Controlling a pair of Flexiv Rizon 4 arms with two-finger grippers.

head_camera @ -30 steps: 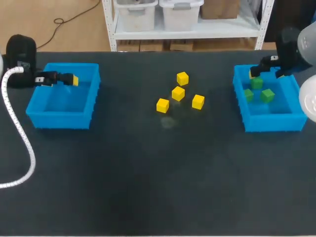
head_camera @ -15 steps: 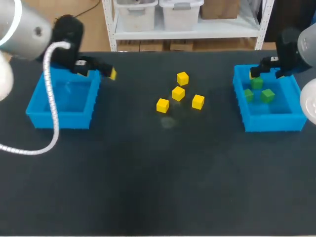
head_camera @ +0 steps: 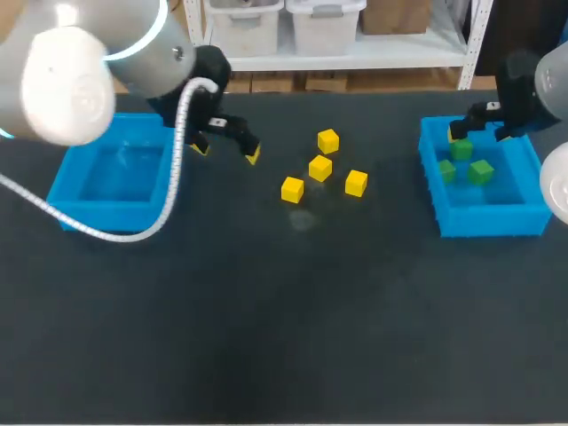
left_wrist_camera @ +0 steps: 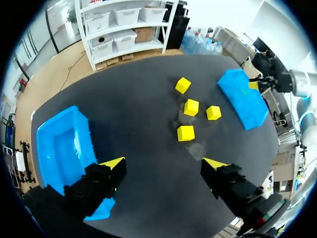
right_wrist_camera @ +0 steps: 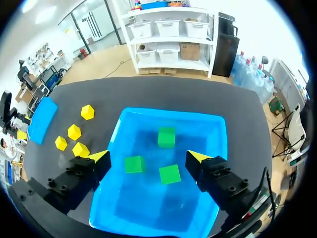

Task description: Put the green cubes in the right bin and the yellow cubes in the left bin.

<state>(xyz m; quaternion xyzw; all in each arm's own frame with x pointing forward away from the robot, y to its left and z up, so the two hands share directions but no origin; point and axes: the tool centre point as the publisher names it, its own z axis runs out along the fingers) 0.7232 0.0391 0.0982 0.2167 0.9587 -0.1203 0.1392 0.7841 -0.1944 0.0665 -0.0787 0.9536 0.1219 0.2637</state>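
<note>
The table is dark and carries a blue bin at each end. The left bin shows no cube inside. The right bin holds three green cubes, which lie apart on its floor, so the green part of the task seems done. The left tool hangs above the table between the left bin and the yellow cubes, with its fingers spread wide and nothing between them. The right tool hangs over the right bin, also spread and empty. Four yellow cubes lie in a loose group near the middle of the table, close to each other but not touching. They look small, light and stiff, with flat smooth sides. I judge that a pinch from above on two opposite faces is enough. The one closest to the left tool has free room on its sides.
</note>
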